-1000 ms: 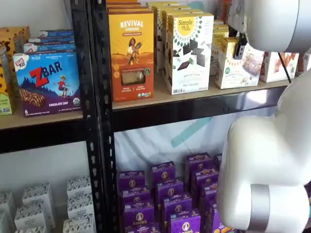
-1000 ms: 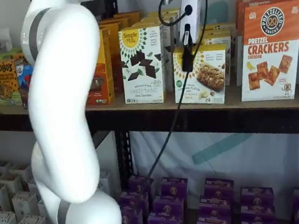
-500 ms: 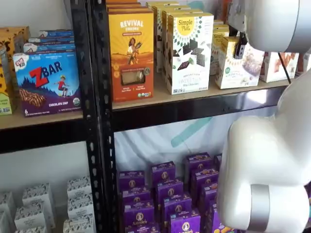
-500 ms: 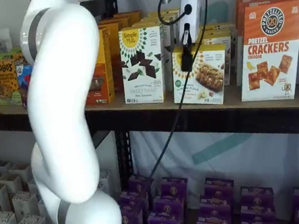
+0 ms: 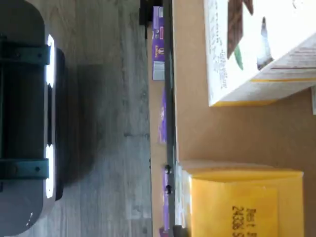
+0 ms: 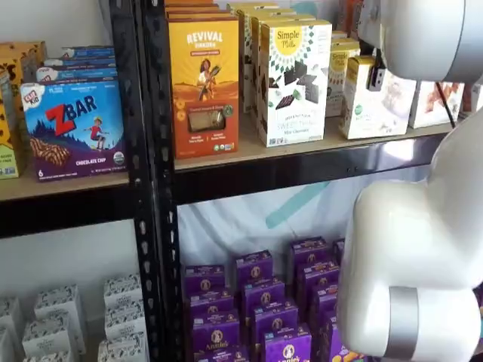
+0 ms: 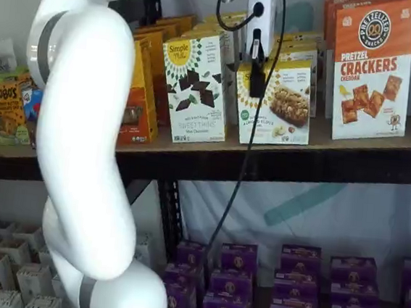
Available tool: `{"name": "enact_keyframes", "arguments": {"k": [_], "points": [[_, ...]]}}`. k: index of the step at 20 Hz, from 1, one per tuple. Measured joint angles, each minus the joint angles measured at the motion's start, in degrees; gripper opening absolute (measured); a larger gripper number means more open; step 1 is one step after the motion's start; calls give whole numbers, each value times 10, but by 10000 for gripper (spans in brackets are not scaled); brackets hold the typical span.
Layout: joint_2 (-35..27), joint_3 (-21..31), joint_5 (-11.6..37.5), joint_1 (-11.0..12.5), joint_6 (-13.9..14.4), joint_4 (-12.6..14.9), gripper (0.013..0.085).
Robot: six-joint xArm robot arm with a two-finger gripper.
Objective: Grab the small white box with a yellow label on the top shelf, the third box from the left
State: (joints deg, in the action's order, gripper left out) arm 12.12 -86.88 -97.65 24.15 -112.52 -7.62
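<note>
The small white box (image 7: 282,110) with the yellow sunburst logo and cookie picture stands on the top shelf (image 7: 359,145), slightly tilted. It also shows in a shelf view (image 6: 364,109). My gripper (image 7: 257,75) comes down from above, with one black finger flat against the box's front face and the other hidden behind it. The gripper (image 6: 375,75) is closed on the box's top. In the wrist view the box's yellow top (image 5: 242,202) is close under the camera, on the tan board (image 5: 222,133).
A taller Simple Mills box with dark squares (image 7: 195,87) stands just left of the small box, and a pretzel crackers box (image 7: 370,68) just right. An orange Revival box (image 6: 204,83) stands further left. Purple boxes (image 7: 295,279) fill the lower level. My white arm (image 7: 82,149) and cable (image 7: 246,151) hang in front.
The small white box has tipped and shifted a little with the gripper finger on it. The arm has barely moved.
</note>
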Motion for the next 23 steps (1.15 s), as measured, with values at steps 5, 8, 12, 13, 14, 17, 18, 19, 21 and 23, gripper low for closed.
{"name": "enact_keyframes", "arguments": {"k": [5,8,12,13,14,17,18,19,21,23], "points": [[15,-3,-34,4,-1,1,370],[33,3,-50,5,-1,0,370],[58,17,-64,3,2,1,370],[63,21,-67,3,2,2,370],[68,24,-69,2,3,3,370],[85,38,-75,-2,6,6,370],[90,42,-76,-2,7,6,370],[96,48,-77,-3,8,6,370],[107,57,-80,-3,8,5,370],[114,64,-83,-3,9,3,370]]}}
